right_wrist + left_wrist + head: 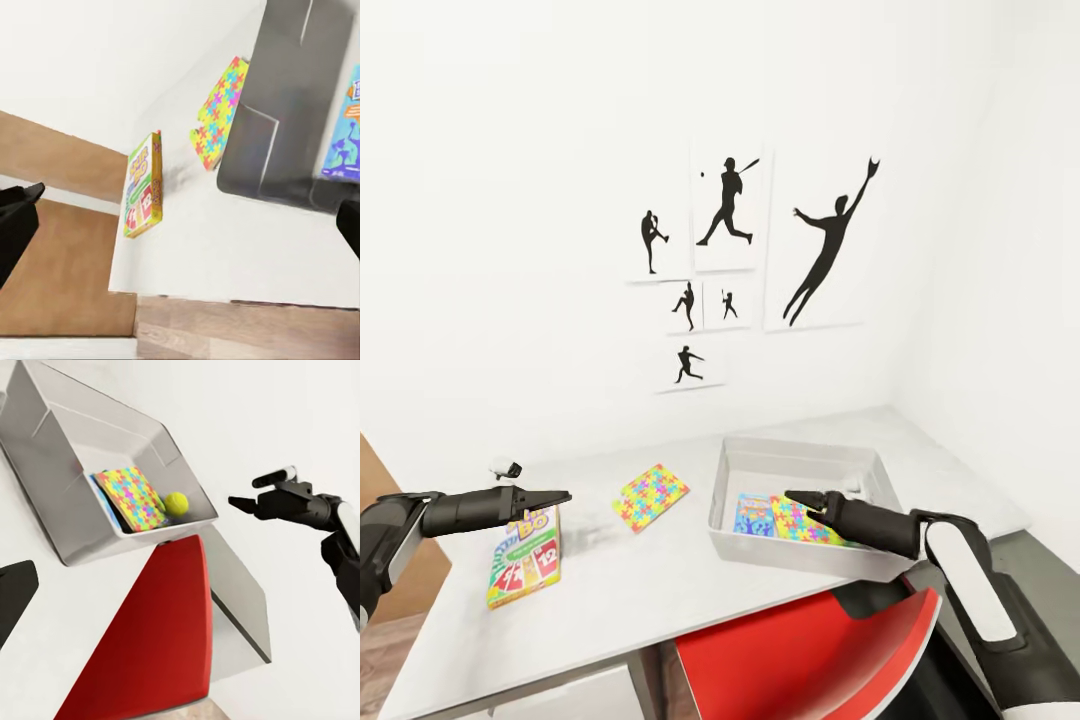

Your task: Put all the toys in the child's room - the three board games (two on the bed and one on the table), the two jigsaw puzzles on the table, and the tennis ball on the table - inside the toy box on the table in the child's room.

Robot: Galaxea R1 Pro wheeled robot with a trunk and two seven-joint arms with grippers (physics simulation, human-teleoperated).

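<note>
1. The table (660, 590) has a pale top and stands against a white wall hung with black baseball-player prints (760, 240).
2. The toy box (800, 455), a light grey bin, sits on the table toward the robot's right.
3. Inside the toy box lie a light blue board game (753, 513) and a jigsaw puzzle (800, 522), side by side; in the left wrist view the tennis ball (176, 503) rests in the bin just beside that puzzle.
4. A second jigsaw puzzle (650, 496) lies flat on the tabletop, near the toy box's left wall but apart from it.
5. The green "SKIP BO" board game (525, 558) lies flat on the table further left, well apart from the bin.
6. The left gripper (560, 496) hovers over the far end of the SKIP BO box; its fingers are spread wide open with nothing between them, and whether they touch the box cannot be told.
7. The right gripper (797, 498) hangs over the toy box above the puzzle inside; its fingertips are wide apart and carry nothing.
8. A red chair (800, 655) stands at the near edge of the table, under the right arm.
9. A small white and black object (507, 467) sits on the table behind the left gripper; too small to identify.
</note>
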